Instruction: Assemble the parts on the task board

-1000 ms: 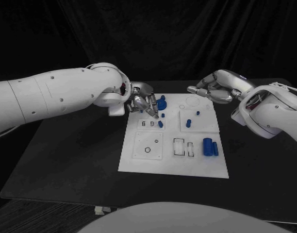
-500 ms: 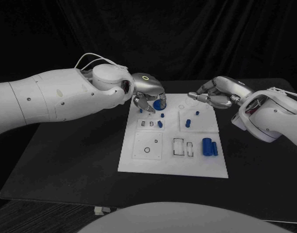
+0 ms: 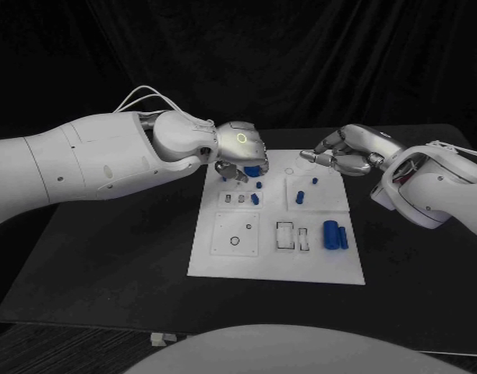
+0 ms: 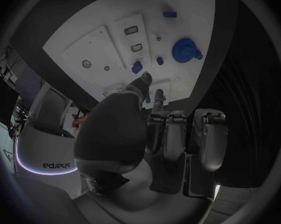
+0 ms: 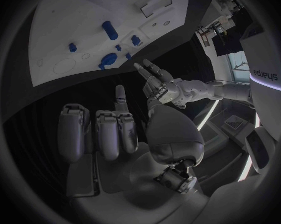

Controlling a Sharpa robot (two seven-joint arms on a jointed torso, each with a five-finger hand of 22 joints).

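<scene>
**Both robot hands poised at far edge of task board**

The white task board (image 3: 238, 261) is seen lying mid-counter (image 3: 104, 257). The left robot hand (image 3: 242, 153) is held over the board's far left corner, fingers curled, nothing gripped, just beside a blue gear part (image 4: 187, 49). The right robot hand (image 3: 345, 152) is held beyond the far right corner, curled, empty. 2 blue cylinders (image 3: 335, 234) are seen lying side by side near the board's right edge.

The word "sharpa" stands on the robot's white body (image 5: 265, 74) at the frame's right edge, and upside down at lower left (image 4: 56, 165).
</scene>
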